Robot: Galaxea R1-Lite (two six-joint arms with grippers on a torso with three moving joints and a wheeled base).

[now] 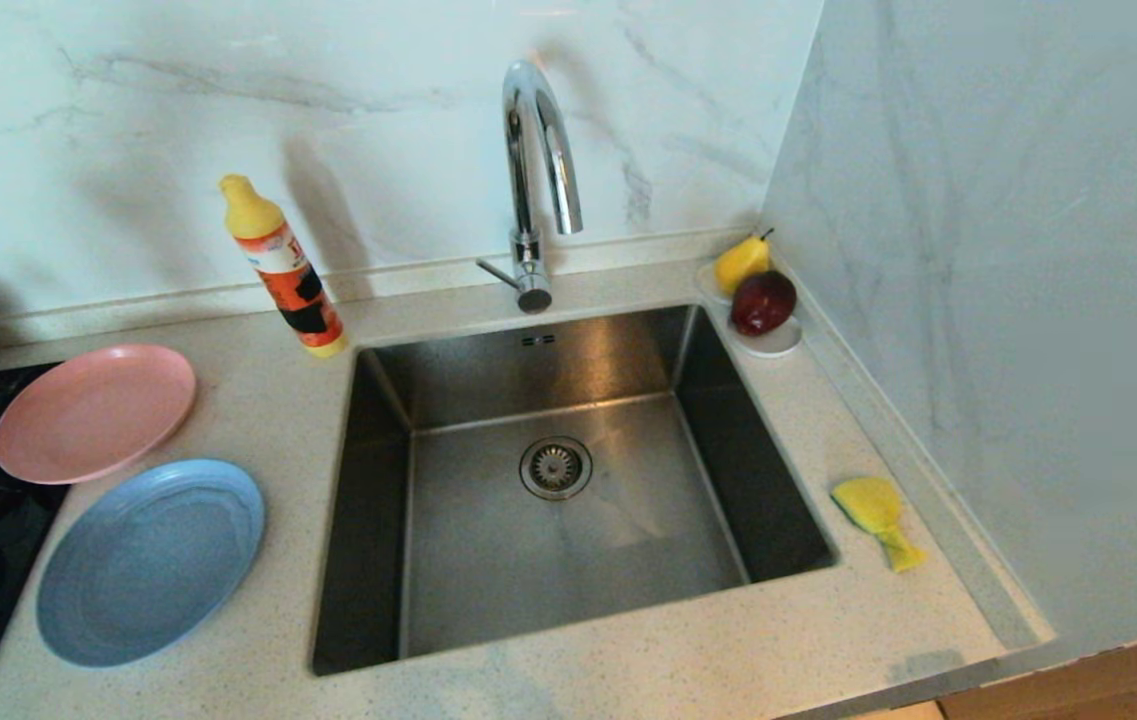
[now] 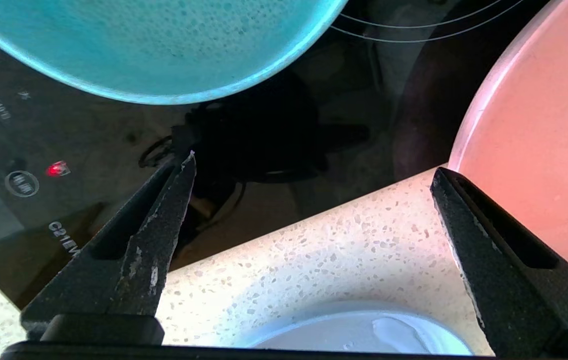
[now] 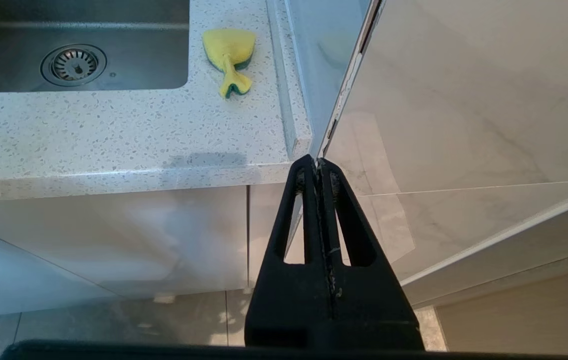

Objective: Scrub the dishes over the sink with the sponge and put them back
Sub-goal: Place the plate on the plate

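The dishes sit left of the sink [image 1: 568,500], a square basin of dark brushed steel with a round drain strainer: we see a matte pink round plate [image 1: 93,410] and a light blue round plate [image 1: 150,560] side by side on the speckled pale counter [image 1: 628,650], and the teal bowl [image 2: 154,45] on the glossy black hob [image 2: 64,145]. Our left gripper [image 2: 313,165] hovers with its rough black fingers spread wide and empty, the pink plate just beside one finger, the bowl ahead, the blue plate beneath. Our right gripper [image 3: 317,162] hangs closed beyond the counter edge, well apart from the crumpled yellow sponge [image 1: 876,515] lying right of the sink.
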